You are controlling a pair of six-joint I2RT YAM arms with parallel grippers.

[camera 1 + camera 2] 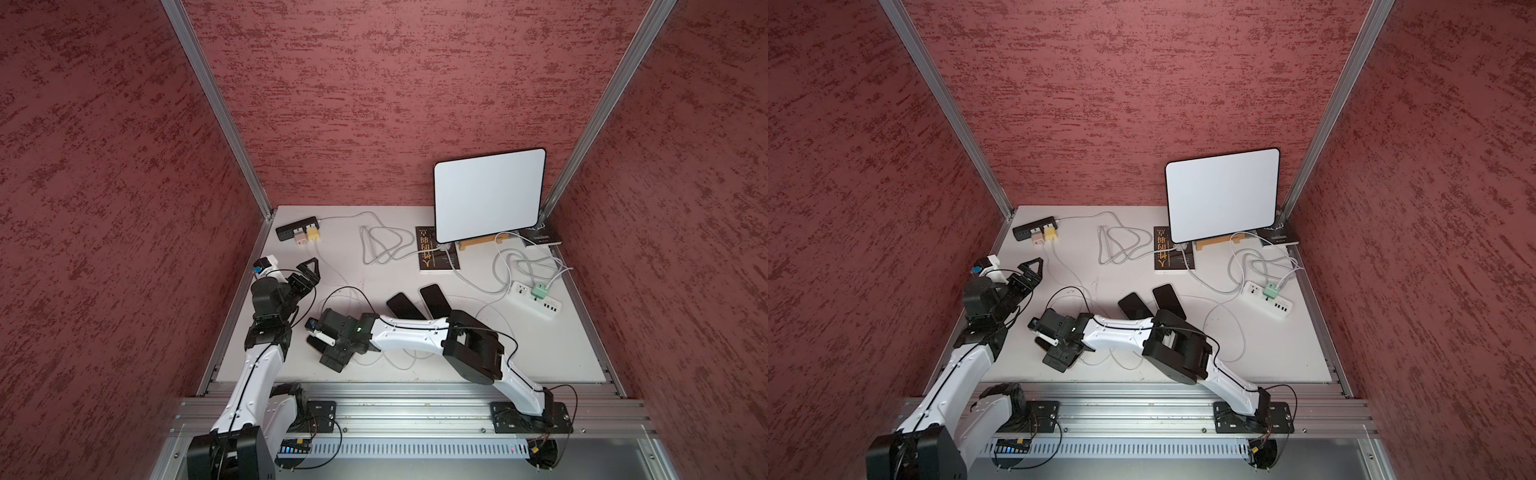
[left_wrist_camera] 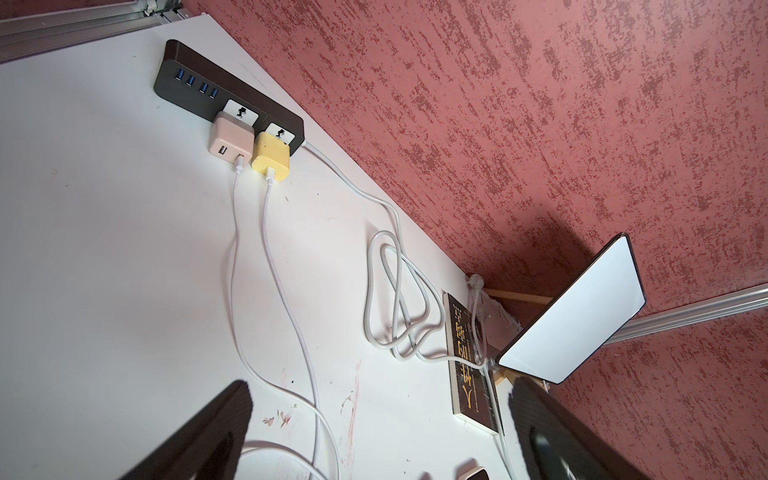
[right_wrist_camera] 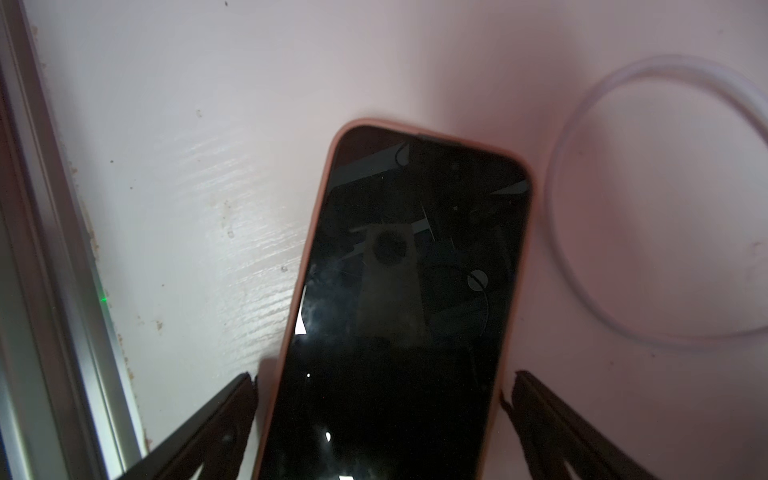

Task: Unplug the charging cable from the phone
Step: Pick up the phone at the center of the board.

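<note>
Above the pink-cased dark phone, the open right claw straddles both long edges and should close squarely; left claw hangs open.

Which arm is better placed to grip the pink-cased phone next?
Right. The right gripper stands open astride the pink-cased phone, one finger each side. The left gripper hangs open facing the black power strip, away from that phone.
</note>
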